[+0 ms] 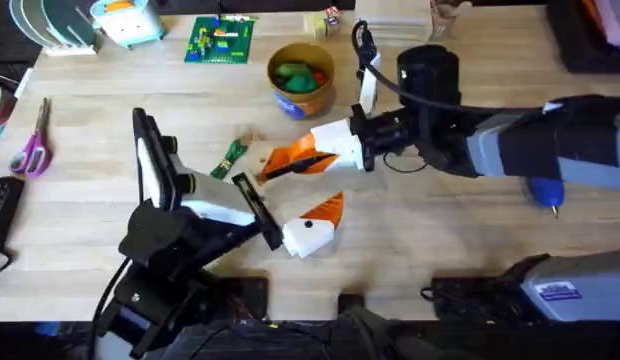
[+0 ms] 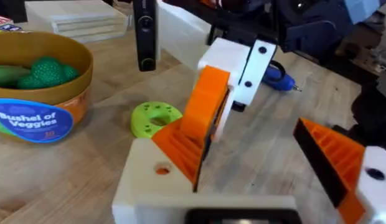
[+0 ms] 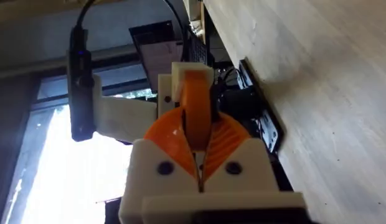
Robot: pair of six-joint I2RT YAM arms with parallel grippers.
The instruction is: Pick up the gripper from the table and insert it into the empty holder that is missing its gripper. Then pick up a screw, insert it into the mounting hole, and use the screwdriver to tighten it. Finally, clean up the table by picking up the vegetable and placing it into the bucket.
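Nearest the robot, the left hand [image 2: 255, 155] lay released over the middle of the bench [image 1: 440, 250], its two fingers spread wide apart with orange ribbed pads facing inward. The cream-white holder [image 2: 143, 186] sat at the left hand's far side. The small orange gripper [image 2: 205, 102] stood nearly upright against it, touching the ribbed orange face there; whether it was fully seated I cannot tell. The right hand [image 3: 199, 149], reaching in from the right, was clenched on that orange gripper, squeezing it between its own white fingers. Just left of the two hands, the dark-green vegetable [image 1: 230, 158] lay on the bare bench, apart from both hands. A yellow-green disc [image 2: 157, 118] lay flat on the wood just beyond the hands, between them and the bucket. Over to the right, the blue screwdriver [image 1: 547, 190] lay on the bench, partly under the right arm, with its metal tip pointing toward the near edge. Farther back stood the round tan bucket [image 1: 320, 95], upright, with green toy pieces already inside. At the far left lay a pair of scissors [image 1: 32, 145], and beyond the bucket a green brick plate [image 1: 220, 40].
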